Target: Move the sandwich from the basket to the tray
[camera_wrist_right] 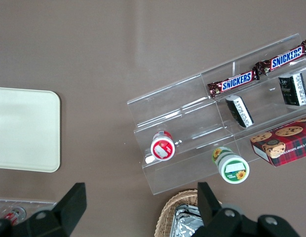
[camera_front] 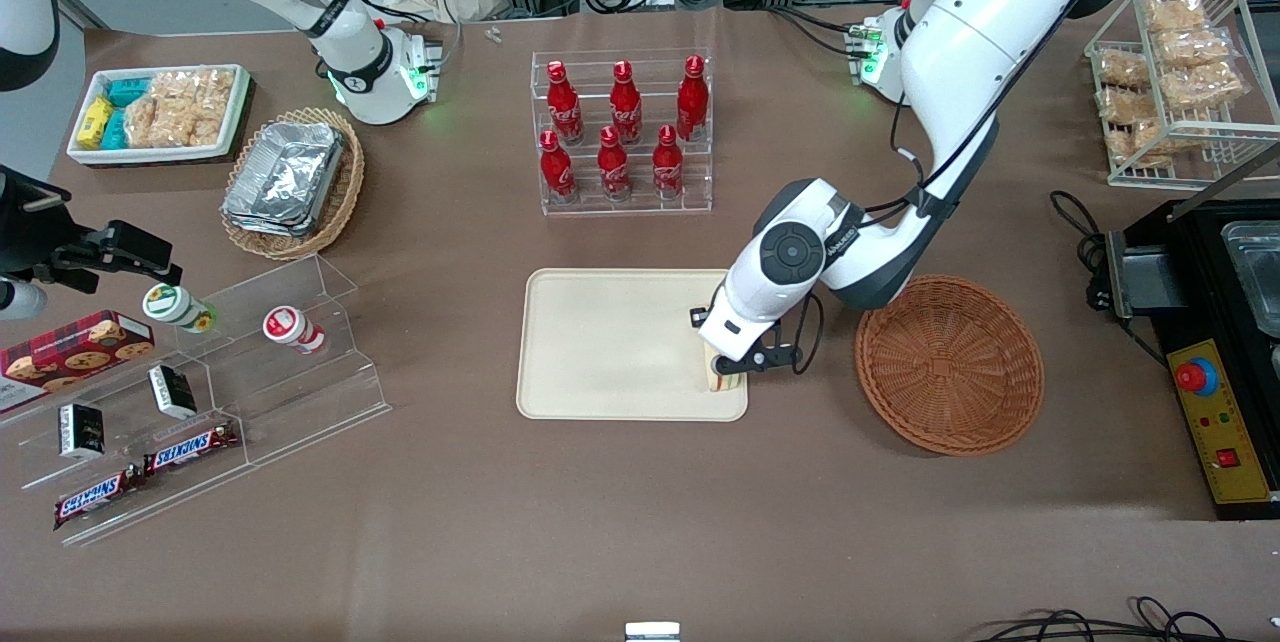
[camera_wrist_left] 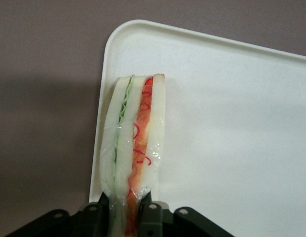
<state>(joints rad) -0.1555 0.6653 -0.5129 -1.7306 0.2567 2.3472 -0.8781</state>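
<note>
Brown covering spreads across the counter (camera_front: pixel 600 522), which carries everything. Toward the parked arm's end stand a clear acrylic shelf (camera_front: pixel 250 392) with snack bars and a tan basket of foil trays (camera_front: pixel 290 184). Near the middle, a rack of red bottles (camera_front: pixel 622 132) stands farther from the front camera than the tray (camera_front: pixel 600 347). Over the tray's corner nearest the working arm hangs the gripper (camera_front: pixel 728 374), clamped on the sandwich (camera_wrist_left: pixel 135 143), whose wedge points down at the tray just inside the rim. Beside the tray, toward the working arm's end, sits the reddish-brown basket (camera_front: pixel 948 362).
</note>
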